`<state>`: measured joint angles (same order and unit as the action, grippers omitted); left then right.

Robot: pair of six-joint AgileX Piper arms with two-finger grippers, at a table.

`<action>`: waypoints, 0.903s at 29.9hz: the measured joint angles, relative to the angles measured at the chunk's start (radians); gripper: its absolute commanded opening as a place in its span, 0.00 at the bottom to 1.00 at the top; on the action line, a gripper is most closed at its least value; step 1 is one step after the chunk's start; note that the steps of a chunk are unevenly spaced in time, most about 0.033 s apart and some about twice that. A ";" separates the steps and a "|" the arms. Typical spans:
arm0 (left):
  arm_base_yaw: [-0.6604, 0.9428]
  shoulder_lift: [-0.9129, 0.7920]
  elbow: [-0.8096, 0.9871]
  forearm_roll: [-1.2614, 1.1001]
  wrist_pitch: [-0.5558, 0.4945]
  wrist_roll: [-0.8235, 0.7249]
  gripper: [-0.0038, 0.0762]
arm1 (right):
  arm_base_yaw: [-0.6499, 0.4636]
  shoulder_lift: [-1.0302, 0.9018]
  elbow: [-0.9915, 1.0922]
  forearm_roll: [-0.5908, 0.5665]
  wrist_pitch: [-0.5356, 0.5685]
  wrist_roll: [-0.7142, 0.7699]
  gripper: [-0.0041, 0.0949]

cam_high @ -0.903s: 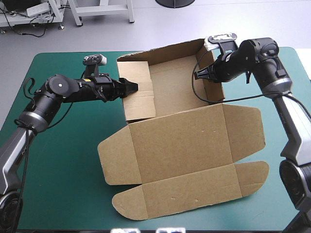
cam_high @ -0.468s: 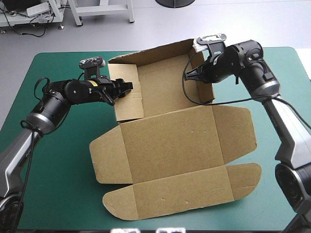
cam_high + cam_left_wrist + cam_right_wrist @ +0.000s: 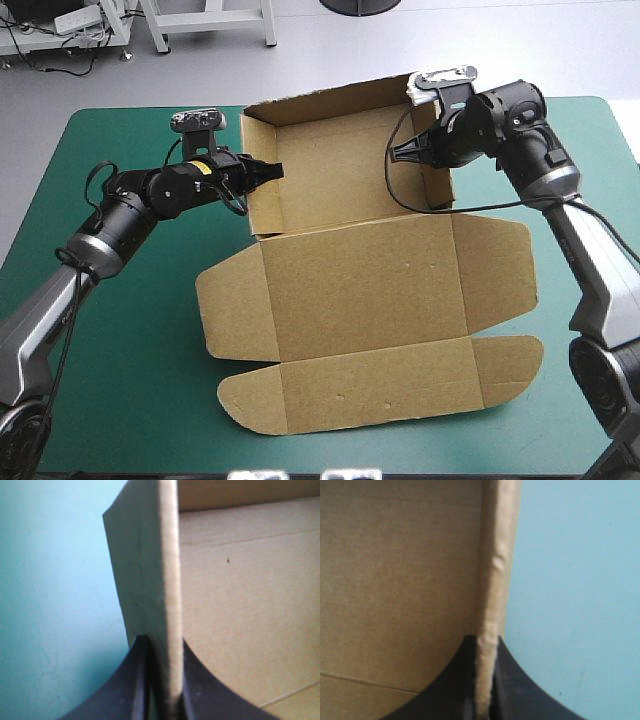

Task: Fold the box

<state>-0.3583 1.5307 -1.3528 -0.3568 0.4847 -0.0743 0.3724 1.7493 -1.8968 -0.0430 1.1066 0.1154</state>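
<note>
Brown box (image 3: 340, 175) sits mid-bench toward far edge of teal-green bench (image 3: 130, 330). It forms open tray with three walls up. Lid (image 3: 360, 280) lies flat toward near edge, with two side flaps and one long round-ended flap spread out. One box, two end effectors: left end effector (image 3: 272, 171) nearly closed, pinching left wall (image 3: 150, 580) at its top edge; right end effector (image 3: 400, 153) likewise pinching right wall (image 3: 495, 580), one black finger each side of board.

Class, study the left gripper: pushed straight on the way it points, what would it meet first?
The box wall pinched between the left gripper's fingers; it would probably just seat deeper, though depth is unclear.
</note>
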 measured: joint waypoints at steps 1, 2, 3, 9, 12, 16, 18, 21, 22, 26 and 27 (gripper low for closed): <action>-0.009 0.000 0.000 0.016 -0.014 0.001 0.04 | 0.000 -0.002 0.000 -0.007 0.001 0.003 0.03; -0.017 0.000 0.000 0.029 -0.024 0.002 0.04 | 0.000 -0.003 0.000 -0.014 0.003 0.007 0.03; -0.022 0.000 0.000 0.036 -0.030 0.002 0.04 | 0.003 -0.003 0.000 -0.022 0.003 0.010 0.03; -0.026 0.010 0.000 0.104 -0.008 -0.030 0.04 | 0.043 -0.003 0.000 -0.062 0.022 0.040 0.03; -0.027 0.017 -0.022 0.180 0.058 -0.083 0.04 | 0.067 -0.003 0.000 -0.071 0.040 0.054 0.03; -0.028 0.017 -0.070 0.294 0.152 -0.173 0.04 | 0.098 -0.003 0.000 -0.070 0.041 0.074 0.03; -0.029 0.017 -0.098 0.337 0.198 -0.201 0.04 | 0.112 -0.003 0.000 -0.069 0.041 0.087 0.03; -0.034 0.017 -0.130 0.400 0.264 -0.243 0.04 | 0.139 -0.003 0.000 -0.077 0.041 0.113 0.03; -0.037 0.017 -0.142 0.426 0.281 -0.261 0.04 | 0.147 -0.003 0.000 -0.081 0.041 0.119 0.03; -0.042 0.017 -0.195 0.512 0.376 -0.311 0.04 | 0.186 -0.003 0.000 -0.093 0.041 0.146 0.03; -0.042 0.017 -0.207 0.523 0.396 -0.315 0.04 | 0.194 -0.003 0.000 -0.095 0.043 0.153 0.03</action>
<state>-0.4001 1.5475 -1.5602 0.1659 0.8806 -0.3890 0.5664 1.7461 -1.8968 -0.1385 1.1492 0.2679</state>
